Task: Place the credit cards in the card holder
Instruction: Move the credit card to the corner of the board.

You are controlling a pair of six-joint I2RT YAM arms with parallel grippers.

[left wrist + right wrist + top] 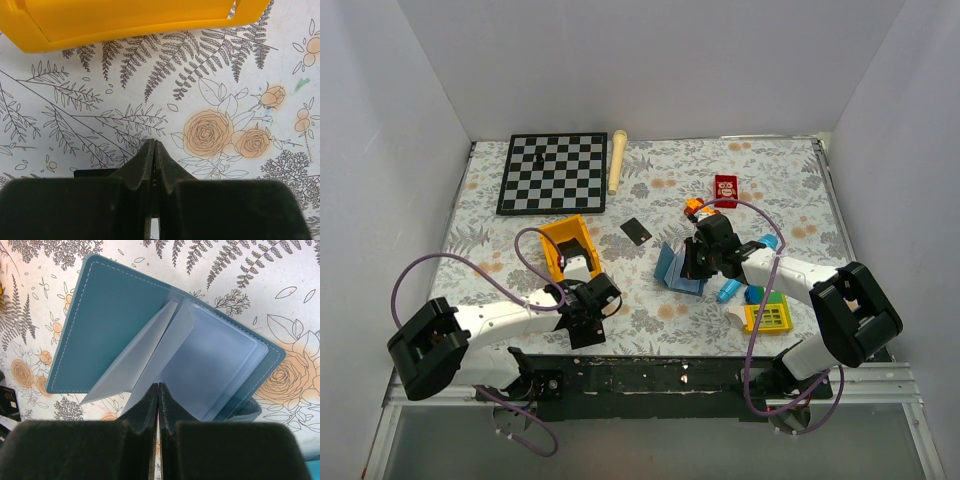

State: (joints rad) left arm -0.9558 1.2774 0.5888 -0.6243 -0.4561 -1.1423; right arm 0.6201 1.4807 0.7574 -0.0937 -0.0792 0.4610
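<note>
Left gripper (154, 145) was clenched shut, and a black card (95, 173) showed just beside it. Right gripper (158, 387) pinched the open card holder (110, 315) by one clear inner sleeve.

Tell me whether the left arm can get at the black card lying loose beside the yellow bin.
Probably yes. The card lies flat just beyond the left gripper, right of the yellow bin, nothing between them; the gripper is shut, though.

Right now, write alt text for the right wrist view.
The right end effector, closed, pinches a translucent sleeve of the open teal card holder over a floral-print table. The corner of a black card shows at the left edge.
</note>
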